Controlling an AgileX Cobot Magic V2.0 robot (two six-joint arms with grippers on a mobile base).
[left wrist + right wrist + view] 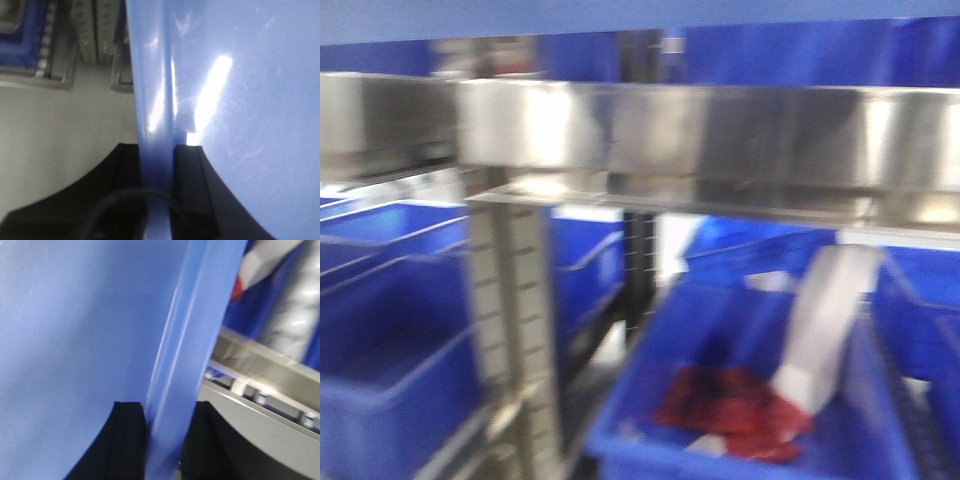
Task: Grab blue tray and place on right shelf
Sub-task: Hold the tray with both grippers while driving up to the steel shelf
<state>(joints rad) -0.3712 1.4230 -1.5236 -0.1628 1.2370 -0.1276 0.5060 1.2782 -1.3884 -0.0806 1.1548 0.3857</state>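
Note:
The light-blue tray fills both wrist views. My left gripper (159, 155) is shut on the tray's left rim (155, 100), one black finger on each side of it. My right gripper (170, 415) is shut on the tray's right rim (195, 325) the same way. In the front view the tray's edge shows only as a pale blue band (620, 18) along the top. The steel shelf with its wide brushed front lip (720, 135) runs across just below that band. The view is blurred by motion.
Deep dark-blue bins stand on the lower level: several at the left (390, 340) and one at the centre right (760, 400) holding red and white items. A grey perforated upright (520, 330) stands at centre left. Steel rails (265, 385) show beside the right gripper.

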